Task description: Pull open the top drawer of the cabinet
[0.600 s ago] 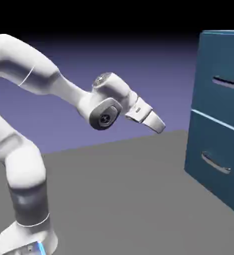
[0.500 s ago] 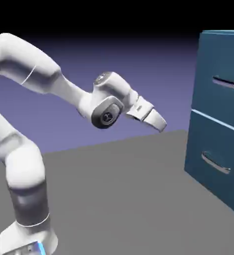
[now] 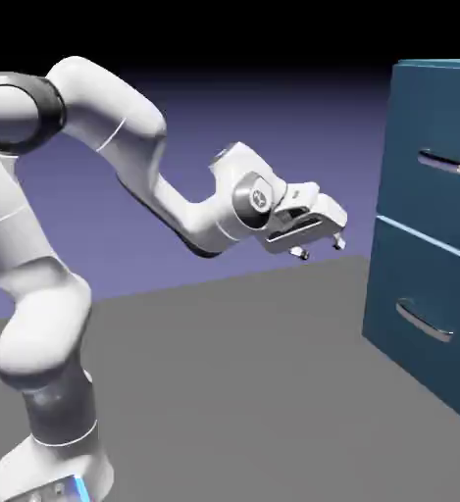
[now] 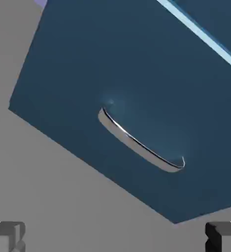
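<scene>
Now the pincer (image 3: 319, 247) hangs wide open, nothing between its tips, tilted down left of the cabinet (image 3: 425, 235) in the exterior view; beyond it, the closed top drawer (image 3: 420, 196) sits at the cabinet's upper edge, above the lower drawer (image 3: 410, 363).

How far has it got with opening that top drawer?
Not far: the arm is raised and its gripper is open, short of the cabinet. Nothing is held. Left to do: reach the top drawer's handle, grip it and pull; that drawer looks shut, flush above the pale seam.
</scene>
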Motion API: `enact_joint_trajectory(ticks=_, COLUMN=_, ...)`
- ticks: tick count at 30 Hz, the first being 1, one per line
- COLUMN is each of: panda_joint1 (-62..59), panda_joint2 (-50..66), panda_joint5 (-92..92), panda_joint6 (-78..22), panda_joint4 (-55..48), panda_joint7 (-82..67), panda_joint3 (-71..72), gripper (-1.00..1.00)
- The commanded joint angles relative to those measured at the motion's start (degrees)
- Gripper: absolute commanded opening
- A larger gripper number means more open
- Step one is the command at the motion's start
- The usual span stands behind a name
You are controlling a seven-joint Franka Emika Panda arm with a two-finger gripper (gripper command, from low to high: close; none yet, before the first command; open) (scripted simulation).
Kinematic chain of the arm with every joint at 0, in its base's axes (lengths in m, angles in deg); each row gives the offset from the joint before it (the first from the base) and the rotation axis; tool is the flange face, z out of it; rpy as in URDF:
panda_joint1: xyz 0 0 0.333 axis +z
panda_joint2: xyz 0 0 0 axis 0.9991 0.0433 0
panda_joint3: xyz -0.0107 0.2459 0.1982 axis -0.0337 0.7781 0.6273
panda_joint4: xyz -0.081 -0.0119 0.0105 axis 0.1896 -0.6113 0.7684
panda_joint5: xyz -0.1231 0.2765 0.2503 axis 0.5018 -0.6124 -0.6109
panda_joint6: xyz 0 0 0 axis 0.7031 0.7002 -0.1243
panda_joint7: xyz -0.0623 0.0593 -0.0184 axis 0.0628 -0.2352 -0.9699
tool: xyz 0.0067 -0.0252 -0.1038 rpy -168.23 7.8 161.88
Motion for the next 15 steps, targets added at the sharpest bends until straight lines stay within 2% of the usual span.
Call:
enact_joint_trajectory(ticks=1, panda_joint1=-1.2, panda_joint2=0.9, panda_joint5=2.5, panda_joint6=-0.2, panda_joint4=-0.9, panda_joint7=0.7, panda_joint3=1.3, gripper=0.00)
enact_joint_trajectory(ticks=15, panda_joint1=-18.3, panda_joint2=14.2, panda_joint5=37.4, panda_joint6=-3.0, panda_joint4=-13.7, panda_joint7=10.7, panda_joint3=19.9, gripper=0.00)
